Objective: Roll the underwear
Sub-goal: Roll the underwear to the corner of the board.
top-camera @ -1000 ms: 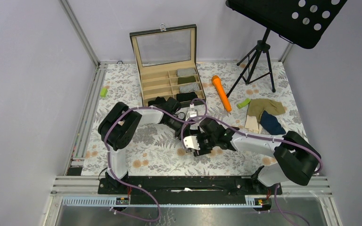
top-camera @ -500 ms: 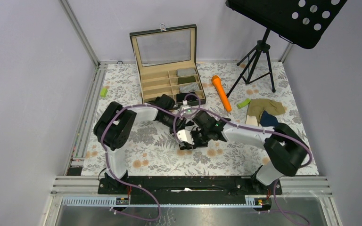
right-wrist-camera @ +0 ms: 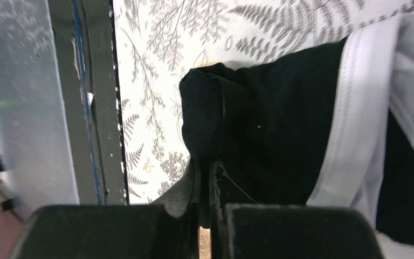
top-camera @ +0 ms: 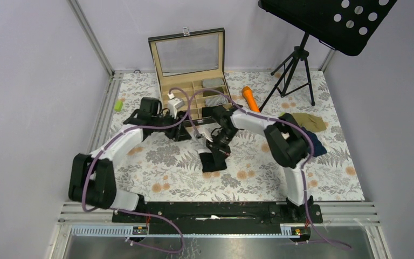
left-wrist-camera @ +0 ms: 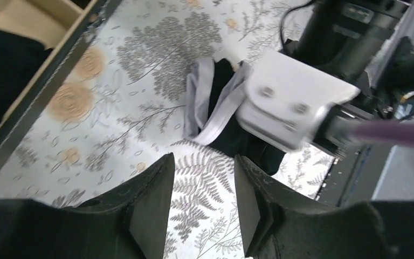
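Observation:
Black underwear with a white waistband point(top-camera: 213, 161) lies on the fern-print cloth at the table's middle. My right gripper point(top-camera: 219, 153) reaches down onto it from the box side. In the right wrist view the right gripper point(right-wrist-camera: 210, 164) is shut, pinching a bunched fold of the black underwear point(right-wrist-camera: 269, 118). My left gripper point(top-camera: 182, 132) hovers to the left near the box front, apart from the fabric. In the left wrist view the left gripper point(left-wrist-camera: 202, 164) is open with only cloth between its fingers, and the underwear point(left-wrist-camera: 221, 102) lies ahead of it. Olive-tan underwear point(top-camera: 308, 121) and navy underwear point(top-camera: 316, 145) lie at the right.
An open wooden box point(top-camera: 179, 88) with a glass lid stands at the back, with rolled items in its compartments. An orange carrot-shaped stick point(top-camera: 252, 103) lies beside it. A small green cylinder point(top-camera: 118, 105) lies at the far left. A music stand's tripod point(top-camera: 294, 70) stands back right.
The left gripper opened, let go and drew back left toward the box. The right gripper closed on the black underwear and stayed low while its arm swung toward the box.

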